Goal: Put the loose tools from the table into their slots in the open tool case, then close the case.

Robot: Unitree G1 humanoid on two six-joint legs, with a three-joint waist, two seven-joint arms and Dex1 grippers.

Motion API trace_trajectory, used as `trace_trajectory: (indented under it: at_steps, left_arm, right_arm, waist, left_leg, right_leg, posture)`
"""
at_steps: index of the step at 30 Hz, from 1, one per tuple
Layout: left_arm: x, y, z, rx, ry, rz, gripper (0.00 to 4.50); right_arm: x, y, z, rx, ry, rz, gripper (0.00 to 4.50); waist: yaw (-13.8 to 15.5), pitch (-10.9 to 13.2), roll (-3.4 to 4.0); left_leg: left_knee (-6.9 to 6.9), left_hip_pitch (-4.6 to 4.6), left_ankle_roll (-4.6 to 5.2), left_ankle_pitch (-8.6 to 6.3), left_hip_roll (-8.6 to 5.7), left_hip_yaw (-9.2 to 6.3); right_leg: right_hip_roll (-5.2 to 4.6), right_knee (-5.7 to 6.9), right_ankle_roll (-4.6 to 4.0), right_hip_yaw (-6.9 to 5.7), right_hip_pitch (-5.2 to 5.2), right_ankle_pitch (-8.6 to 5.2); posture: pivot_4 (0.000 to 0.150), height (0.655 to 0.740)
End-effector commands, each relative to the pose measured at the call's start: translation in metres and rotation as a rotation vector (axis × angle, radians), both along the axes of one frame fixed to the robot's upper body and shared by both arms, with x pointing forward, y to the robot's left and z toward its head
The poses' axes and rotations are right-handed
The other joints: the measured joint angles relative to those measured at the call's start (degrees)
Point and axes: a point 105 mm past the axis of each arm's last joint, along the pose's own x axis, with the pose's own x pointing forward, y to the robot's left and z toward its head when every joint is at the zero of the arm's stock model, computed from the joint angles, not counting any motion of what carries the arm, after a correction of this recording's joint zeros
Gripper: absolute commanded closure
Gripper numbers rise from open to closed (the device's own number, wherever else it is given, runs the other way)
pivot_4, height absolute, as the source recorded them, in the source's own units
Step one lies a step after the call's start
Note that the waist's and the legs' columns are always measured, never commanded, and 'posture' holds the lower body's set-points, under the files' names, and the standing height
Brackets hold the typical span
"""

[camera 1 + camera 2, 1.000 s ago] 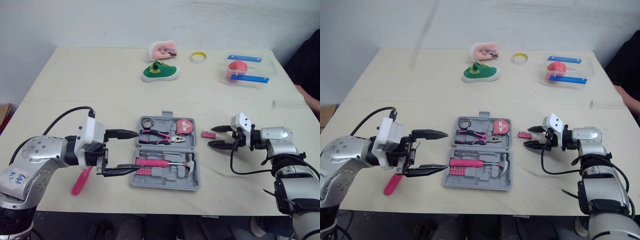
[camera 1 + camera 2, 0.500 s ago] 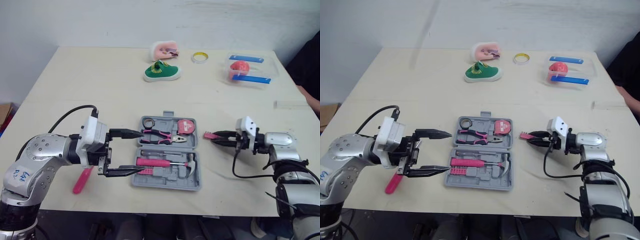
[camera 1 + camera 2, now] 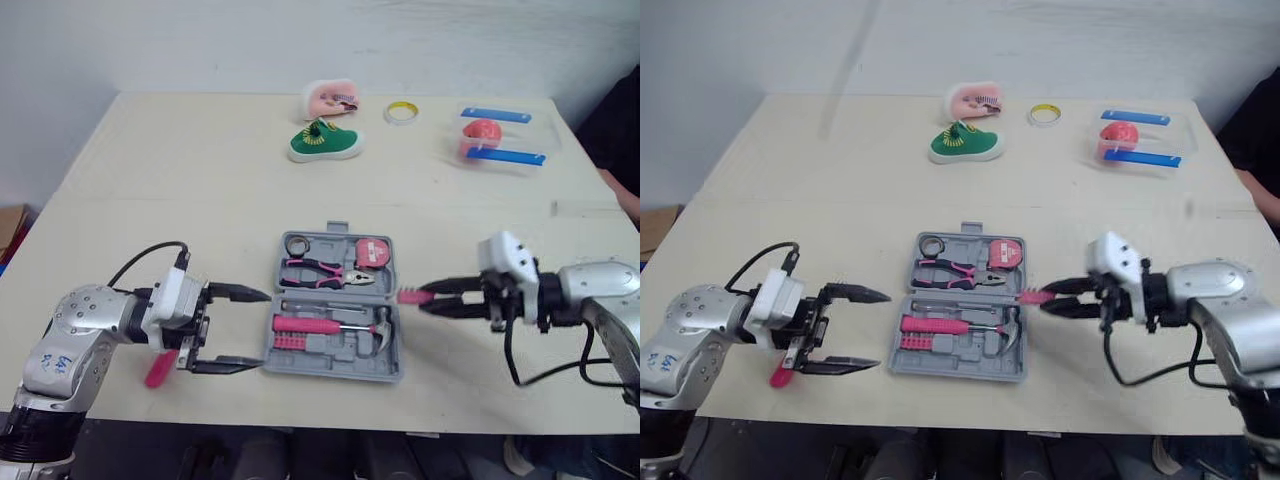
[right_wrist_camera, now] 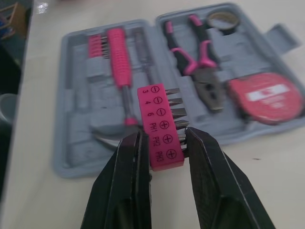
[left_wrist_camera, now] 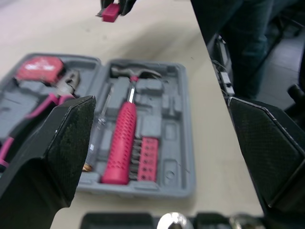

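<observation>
The open grey tool case point(image 3: 392, 352) lies near the table's front edge, holding pink-handled pliers point(image 3: 318, 271), a red tape measure point(image 3: 369, 252), a pink-handled hammer point(image 3: 325, 325) and a pink bit strip point(image 5: 147, 160). My right gripper point(image 3: 428, 300) is shut on a pink bit holder point(image 4: 159, 125), held just at the case's right edge, at the hammer head. My left gripper point(image 3: 262, 330) stands open to the left of the case, with nothing between its fingers. A pink-handled tool point(image 3: 158, 368) lies on the table beneath the left wrist, mostly hidden.
At the back of the table sit a green shoe point(image 3: 322, 143), a pink object point(image 3: 328, 100), a roll of tape point(image 3: 401, 112) and a clear box with blue clips point(image 3: 497, 140). A person's dark sleeve point(image 3: 620, 130) shows at the far right.
My right gripper shut on the bit holder, lifted it off the table and carried it left to the case's right edge. The left gripper drew back a little to the left, still open.
</observation>
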Motion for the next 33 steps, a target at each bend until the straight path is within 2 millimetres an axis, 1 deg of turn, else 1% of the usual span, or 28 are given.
trace_trajectory:
  at_steps: [1,4,7,10,14,17,19,24,30,33]
  left_arm:
    - [0.0,0.001,0.001,0.032,-0.038,-0.011,0.0]
    - [0.0,-0.001,0.001,0.031,-0.028,-0.005,0.0]
    - [-0.003,-0.004,0.002,0.03,-0.025,0.005,0.0]
    - [-0.004,-0.007,0.002,0.028,-0.026,0.012,0.0]
    - [-0.006,-0.01,0.003,0.027,-0.023,0.019,0.0]
    - [-0.006,-0.014,0.005,0.023,-0.03,0.039,0.0]
    - [-0.007,-0.016,0.006,0.023,-0.028,0.047,0.0]
    - [-0.012,-0.02,0.007,0.024,-0.018,0.065,0.0]
    - [-0.016,-0.021,0.008,0.027,-0.003,0.078,0.0]
    - [-0.016,-0.019,0.008,0.031,0.001,0.09,0.0]
  right_arm:
    - [-0.03,0.027,-0.001,-0.037,0.092,0.077,3.78]
    - [-0.032,0.035,-0.012,-0.106,0.11,0.058,3.78]
    - [-0.029,0.045,-0.021,-0.147,0.102,0.032,3.78]
    - [-0.023,0.054,-0.023,-0.14,0.098,0.006,3.78]
    - [-0.022,0.062,-0.024,-0.146,0.092,0.011,3.78]
    - [-0.022,0.071,-0.029,-0.177,0.09,0.039,3.78]
    - [-0.019,0.076,-0.032,-0.187,0.089,0.034,3.78]
    - [-0.013,0.08,-0.039,-0.234,0.086,0.021,3.78]
    - [-0.01,0.079,-0.047,-0.297,0.078,0.022,3.78]
    - [-0.006,0.084,-0.047,-0.299,0.069,0.016,3.78]
  waist:
    - [0.0,0.0,-0.03]
    - [0.0,0.0,-0.04]
    - [0.0,0.0,-0.08]
    - [-0.2,0.1,-0.09]
    - [-0.1,0.1,-0.09]
    - [-0.1,0.1,-0.1]
    - [-0.2,0.1,-0.12]
    - [-0.2,0.1,-0.14]
    - [-0.2,0.1,-0.15]
    - [-0.3,0.1,-0.15]
  left_leg:
    - [0.02,0.0,0.05,-0.03,0.0,0.0]
    - [0.01,0.01,0.19,-0.11,-0.02,-0.01]
    - [-0.01,-0.01,0.2,-0.11,-0.02,-0.02]
    - [-0.01,-0.09,0.19,-0.11,-0.02,-0.02]
    - [-0.01,-0.15,0.17,-0.09,-0.01,-0.02]
    - [0.0,-0.19,0.18,-0.09,-0.01,-0.02]
    - [0.02,-0.2,0.19,-0.1,-0.02,-0.02]
    - [0.01,-0.27,0.18,-0.09,-0.02,-0.02]
    - [0.01,-0.31,0.17,-0.09,-0.02,-0.02]
    - [0.01,-0.3,0.17,-0.08,-0.02,-0.02]
  right_leg:
    - [-0.01,0.01,0.0,0.01,0.01,0.0]
    - [-0.03,0.01,0.0,0.01,0.0,0.0]
    - [-0.04,-0.03,0.0,0.0,-0.02,0.0]
    - [-0.04,-0.04,-0.01,0.01,-0.1,0.0]
    - [-0.03,0.03,-0.01,0.01,-0.2,-0.01]
    - [-0.03,0.04,-0.01,0.0,-0.23,-0.01]
    - [-0.04,0.04,-0.01,0.01,-0.23,0.0]
    - [-0.04,0.07,-0.01,0.01,-0.33,-0.01]
    - [-0.04,0.09,-0.01,0.02,-0.38,-0.01]
    - [-0.04,0.1,-0.02,0.02,-0.39,-0.01]
  posture:
    - [0.15,0.74]
    - [0.15,0.74]
    - [0.15,0.74]
    - [0.15,0.74]
    - [0.15,0.74]
    - [0.15,0.74]
    - [0.15,0.74]
    - [0.15,0.74]
    - [0.15,0.74]
    - [0.15,0.74]
